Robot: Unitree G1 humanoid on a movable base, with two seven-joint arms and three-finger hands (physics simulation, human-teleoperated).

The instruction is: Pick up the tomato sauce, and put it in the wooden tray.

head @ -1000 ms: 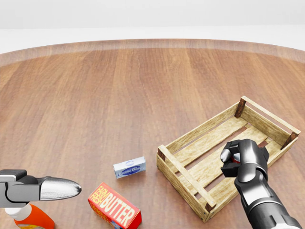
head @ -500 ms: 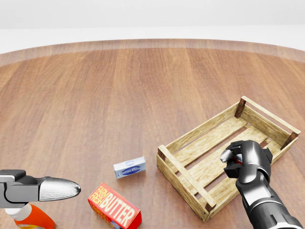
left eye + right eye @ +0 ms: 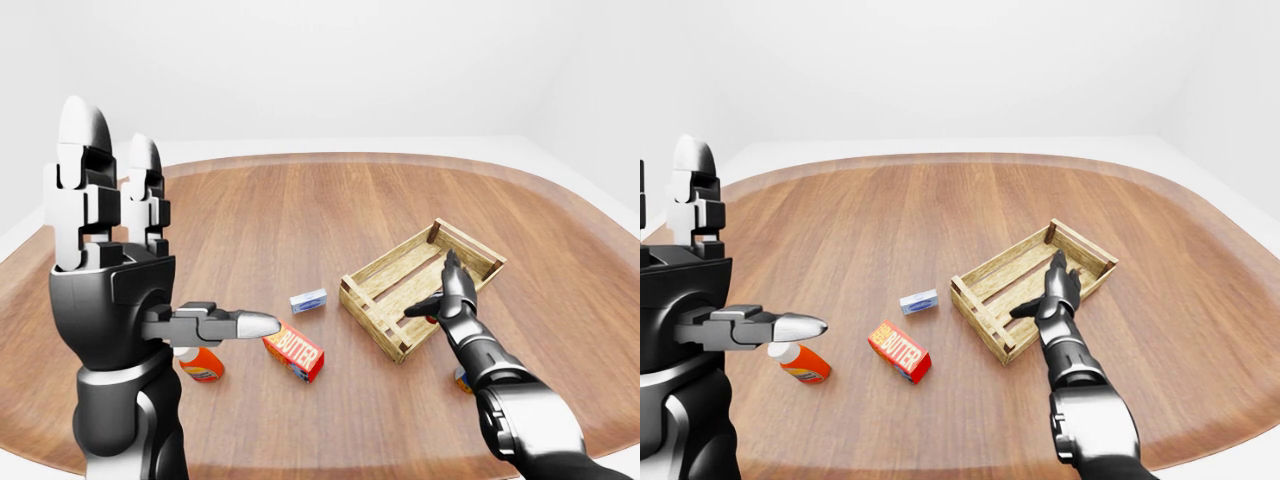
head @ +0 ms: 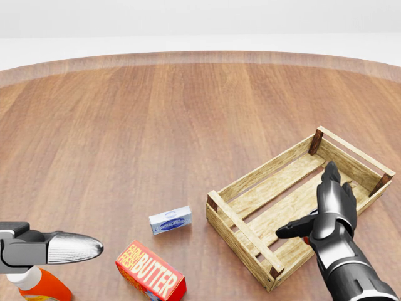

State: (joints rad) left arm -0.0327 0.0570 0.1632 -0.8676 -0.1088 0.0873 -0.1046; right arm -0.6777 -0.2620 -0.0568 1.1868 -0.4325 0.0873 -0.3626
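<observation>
My right hand (image 4: 308,205) hangs open over the wooden tray (image 4: 263,170), fingers spread upward and thumb pointing left. Only a small red sliver of the tomato sauce (image 4: 306,239) shows under the thumb, low inside the tray near its bottom wall; the hand hides the rest. The fingers no longer close round it. At the left of the eye views my left hand (image 3: 150,250) is raised and open, holding nothing.
An orange bottle (image 4: 44,285) lies at the head view's bottom left, under my left thumb. A red butter box (image 4: 150,279) and a small blue-white box (image 4: 170,221) lie left of the tray. A small can (image 3: 462,380) sits beside my right forearm.
My right hand has opened from a fist, letting go of the red tomato sauce, which now sits lower in the tray. The left hand has barely moved.
</observation>
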